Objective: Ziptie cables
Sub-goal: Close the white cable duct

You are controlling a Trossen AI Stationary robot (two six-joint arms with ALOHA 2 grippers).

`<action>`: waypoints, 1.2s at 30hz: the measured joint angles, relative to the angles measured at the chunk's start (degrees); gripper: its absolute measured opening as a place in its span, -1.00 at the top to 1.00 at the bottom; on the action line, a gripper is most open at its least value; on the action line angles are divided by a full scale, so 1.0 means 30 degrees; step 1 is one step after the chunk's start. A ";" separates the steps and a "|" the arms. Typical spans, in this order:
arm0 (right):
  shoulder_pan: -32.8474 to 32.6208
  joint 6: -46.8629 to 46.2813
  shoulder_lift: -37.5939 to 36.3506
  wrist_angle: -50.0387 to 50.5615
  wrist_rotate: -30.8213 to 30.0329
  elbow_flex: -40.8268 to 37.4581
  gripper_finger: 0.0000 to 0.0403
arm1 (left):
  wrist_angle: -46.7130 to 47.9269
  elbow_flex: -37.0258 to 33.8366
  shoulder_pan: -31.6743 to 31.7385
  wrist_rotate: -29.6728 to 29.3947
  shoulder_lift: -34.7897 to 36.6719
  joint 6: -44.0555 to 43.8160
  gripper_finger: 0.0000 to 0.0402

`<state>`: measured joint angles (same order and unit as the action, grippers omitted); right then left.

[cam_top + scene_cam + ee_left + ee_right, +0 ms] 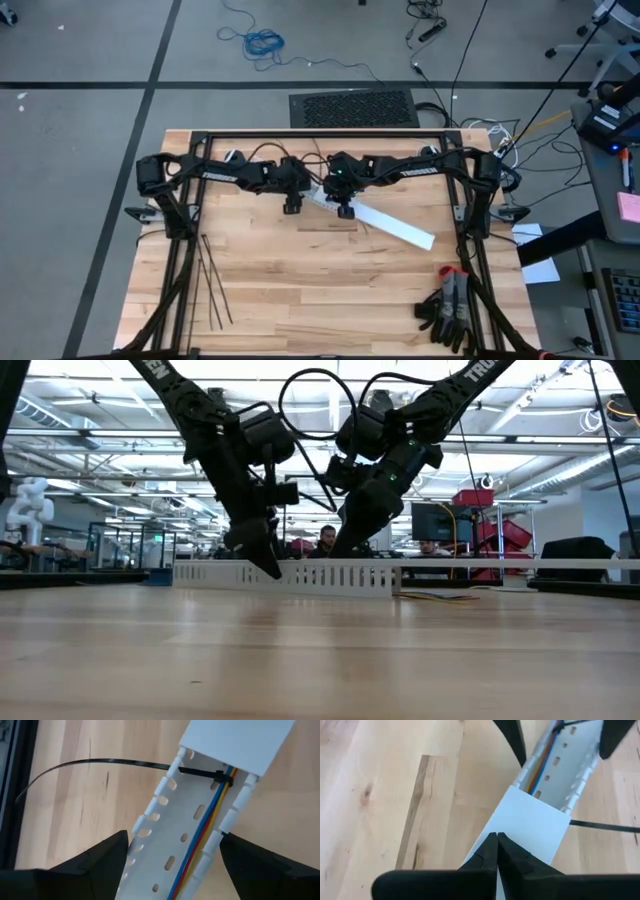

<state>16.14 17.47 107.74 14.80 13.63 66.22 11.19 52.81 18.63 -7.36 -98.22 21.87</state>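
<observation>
A long white slotted plastic duct [375, 221] lies diagonally on the pale wooden desk [300, 290]. Black gloves with red cuffs [447, 306] rest near the desk's corner. A bright blue coiled cord [264, 42] lies on the grey floor [90, 60].

One long white slotted plastic duct [372, 219], one thin black plastic ziptie [100, 763] fastened around one bundle of blue, yellow and red wires [210, 822], about three loose black zipties [211, 285], one pair of dark gloves [448, 310]

White slotted duct [190, 815]; blue, red, yellow cables [207, 827] inside; black ziptie [100, 762] around them; pale wood-grain table [300, 290]; black fingers [95, 865].
</observation>
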 joint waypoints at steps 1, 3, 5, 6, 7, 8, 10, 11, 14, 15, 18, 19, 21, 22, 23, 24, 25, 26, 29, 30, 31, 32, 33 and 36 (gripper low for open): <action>0.0005 0.0008 0.0000 0.0035 -0.0013 0.0000 1.00 | -0.0313 -0.0081 0.0202 0.0189 -0.0094 0.0092 -0.53; 0.0015 0.0017 0.0000 0.0115 -0.0051 0.0000 1.00 | -0.0924 -0.0293 0.0475 0.0576 -0.0538 0.0085 -0.53; 0.0015 0.0107 0.0000 0.0216 -0.0082 -0.0007 1.00 | -0.1693 -0.0589 0.0563 0.0730 -0.1010 0.0185 -0.53; 0.0015 0.0214 0.0000 0.0271 -0.0087 -0.0007 1.00 | -0.2049 -0.0701 0.0584 0.0794 -0.1233 0.0163 -0.53; 0.0015 0.0279 0.0000 0.0347 -0.0109 -0.0008 1.00 | -0.2401 -0.0773 0.0584 0.0803 -0.1476 0.0099 -0.53; 0.0015 0.0297 0.0000 0.0435 -0.0109 -0.0015 1.00 | -0.2556 -0.0778 0.0568 0.0789 -0.1718 0.0014 -0.53; 0.0015 0.0392 -0.0007 0.0503 -0.0103 -0.0015 1.00 | -0.2602 -0.0777 0.0562 0.0924 -0.2093 -0.0458 -0.52; 0.0023 0.0418 -0.0007 0.0537 -0.0077 -0.0015 1.00 | -0.2568 -0.0777 0.0528 0.1152 -0.2173 -0.0858 -0.51; 0.0200 0.0561 -0.0018 0.0621 0.0124 -0.0018 1.00 | -0.2497 -0.0777 0.0123 0.1286 -0.2210 -0.1791 -0.45; 0.0244 0.0621 -0.0022 0.0712 0.0181 -0.0022 1.00 | -0.2532 -0.0781 -0.0066 0.1184 -0.2213 -0.2148 -0.43; 0.0342 0.0883 -0.0160 0.1036 0.0182 -0.0036 1.00 | -0.2538 -0.0795 -0.0593 0.1008 -0.2176 -0.3160 -0.38; 0.0372 0.0988 -0.0186 0.1133 0.0237 -0.0036 1.00 | -0.2492 -0.0763 -0.0775 0.0880 -0.2176 -0.3546 -0.37; 0.0416 0.1189 -0.0465 0.1321 0.0299 -0.0051 1.00 | -0.2486 -0.0763 -0.1089 0.0709 -0.2176 -0.4347 -0.36; 0.0452 0.1332 -0.0633 0.1328 0.0288 -0.0059 1.00 | -0.2486 -0.0763 -0.1258 0.0547 -0.2176 -0.4740 -0.36; 0.0448 0.1437 -0.0823 0.1426 0.0233 -0.0098 1.00 | -0.2498 -0.0763 -0.1402 0.0405 -0.2176 -0.5139 -0.35; 0.0442 0.1503 -0.0999 0.1549 0.0180 -0.0113 1.00 | -0.2516 -0.0763 -0.1570 0.0311 -0.2176 -0.5544 -0.35; 0.0439 0.1549 -0.1196 0.1639 0.0123 -0.0157 1.00 | -0.2543 -0.0763 -0.1715 0.0158 -0.2179 -0.5985 -0.35; 0.0444 0.1558 -0.1389 0.1728 0.0046 -0.0169 1.00 | -0.2562 -0.0749 -0.1833 0.0058 -0.2183 -0.6349 -0.35; 0.0459 0.1561 -0.1947 0.1780 -0.0218 -0.0174 1.00 | -0.2386 -0.0562 -0.2202 0.0067 -0.2205 -0.7001 -0.35; 0.0466 0.1543 -0.2079 0.1737 -0.0204 -0.0157 1.00 | -0.2242 -0.0423 -0.2341 0.0080 -0.2220 -0.7093 -0.35; 0.0466 0.1482 -0.2167 0.1721 -0.0210 -0.0139 1.00 | -0.2041 -0.0281 -0.2450 0.0107 -0.2114 -0.7133 -0.35; 0.0460 0.1474 -0.2184 0.1836 -0.0187 -0.0131 1.00 | -0.1777 -0.0166 -0.2558 0.0158 -0.1817 -0.7117 -0.35; 0.0459 0.1481 -0.2186 0.2047 -0.0170 -0.0131 1.00 | -0.1524 -0.0023 -0.2677 0.0144 -0.1583 -0.7092 -0.35; 0.0444 0.1478 -0.2188 0.2398 -0.0175 -0.0131 1.00 | -0.0447 0.0373 -0.3001 0.0317 -0.0521 -0.6323 -0.35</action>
<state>17.47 21.90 101.18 21.99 13.10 65.82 9.84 53.93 9.62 -6.41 -99.78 2.90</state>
